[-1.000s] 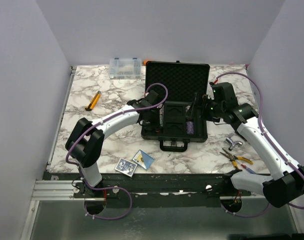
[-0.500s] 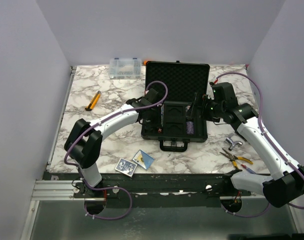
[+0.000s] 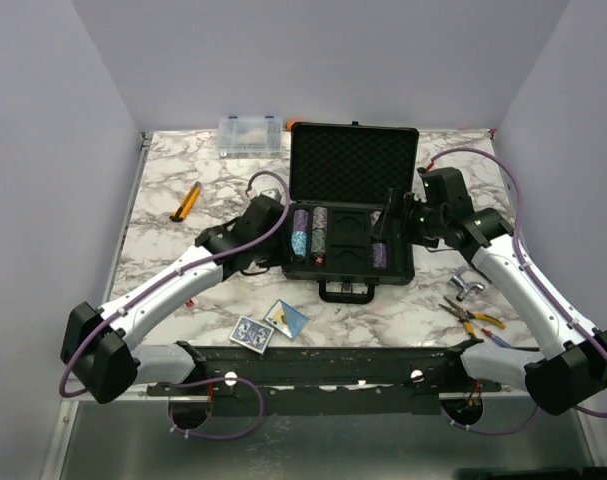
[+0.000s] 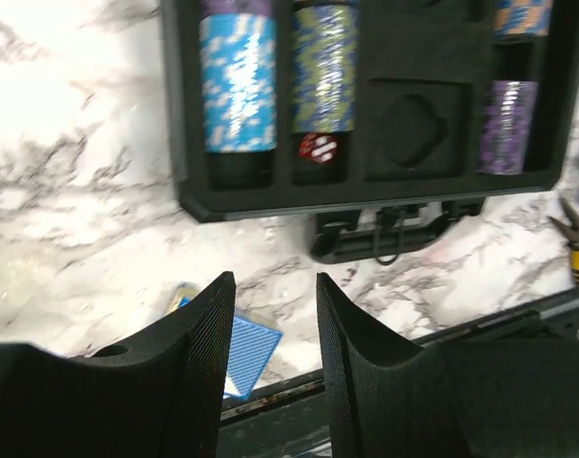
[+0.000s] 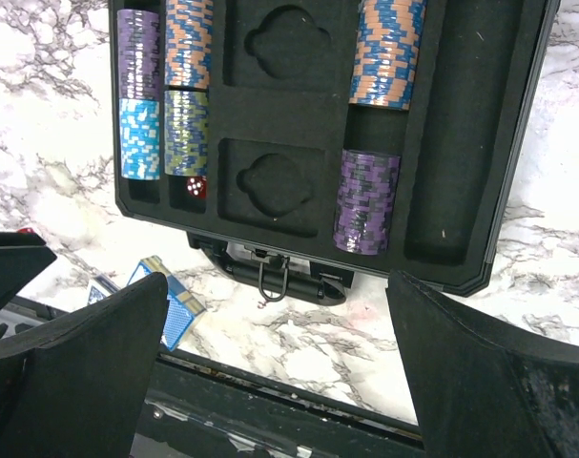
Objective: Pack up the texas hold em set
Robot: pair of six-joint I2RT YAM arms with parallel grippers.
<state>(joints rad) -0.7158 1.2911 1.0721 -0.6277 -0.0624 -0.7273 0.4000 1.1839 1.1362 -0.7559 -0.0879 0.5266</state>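
Seen from above, a black hard case (image 3: 348, 228) lies open in the middle of a marble table (image 3: 173, 170); its foam-lined lid (image 3: 354, 165) stands upright at the back and its handle (image 4: 384, 232) faces the arms. In the slotted tray, a light blue chip stack (image 4: 237, 81) lies in the front part of the leftmost slot; a blue-and-green stack (image 4: 324, 67) lies beside it, with red dice (image 4: 318, 147) touching its near end; a purple stack (image 5: 367, 200) lies towards the right; the two shaped middle pockets hold nothing. Two blue-white card decks (image 3: 268, 326) lie outside the case, side by side on the table near its front edge.

The left gripper (image 4: 275, 286) hovers over the table in front of the case's left corner, its jaws partly apart and holding nothing. The right gripper (image 5: 278, 281) hangs over the case front, jaws spread wide and empty.

A clear plastic box (image 3: 251, 135) sits at the back left; an orange-handled tool (image 3: 188, 201) lies at the left; pliers (image 3: 473, 318) lie at the right.
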